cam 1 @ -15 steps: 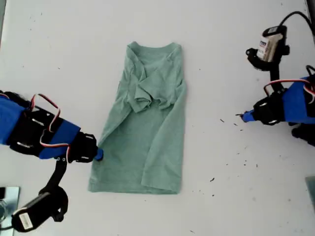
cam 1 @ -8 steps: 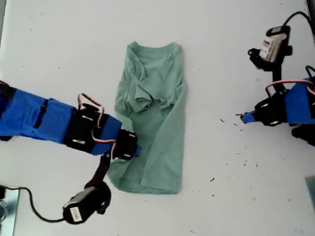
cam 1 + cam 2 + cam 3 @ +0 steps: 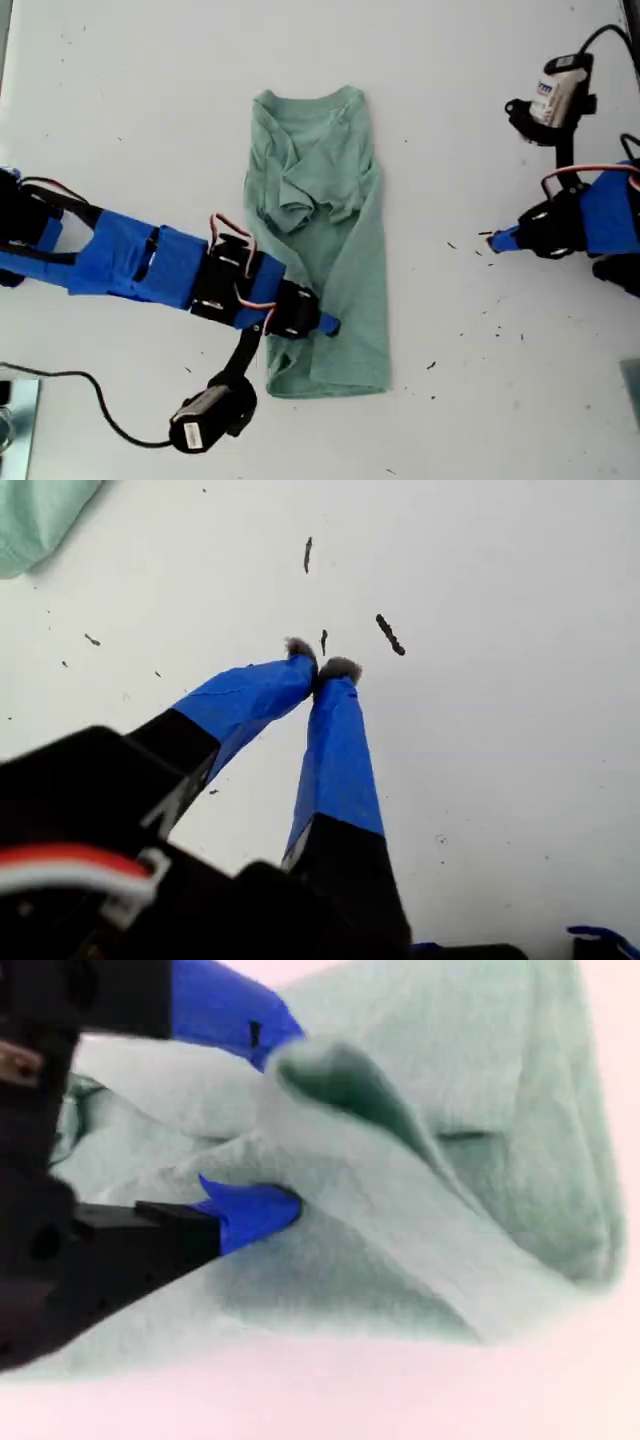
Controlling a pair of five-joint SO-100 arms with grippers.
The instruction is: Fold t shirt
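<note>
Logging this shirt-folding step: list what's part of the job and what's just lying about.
Part of the job:
- t shirt, green, on the white table
- my second gripper, a fold of the shirt between its jaws
- my first gripper, closed, off the shirt, holding nothing

Just lying about:
- dark specks on the table
- an object at the exterior view's lower left edge, too cropped to name

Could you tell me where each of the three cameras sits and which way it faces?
Exterior view: overhead, looking straight down on the white table, the t shirt and both blue arms.
First wrist view: rides my first end effector, looking along its closed blue fingers at bare table, with a shirt corner at the frame edge.
Second wrist view: rides my second end effector, its fingers around a fold of shirt.
Shared: the shirt shows in all three; the exterior view also shows both end effectors.
</note>
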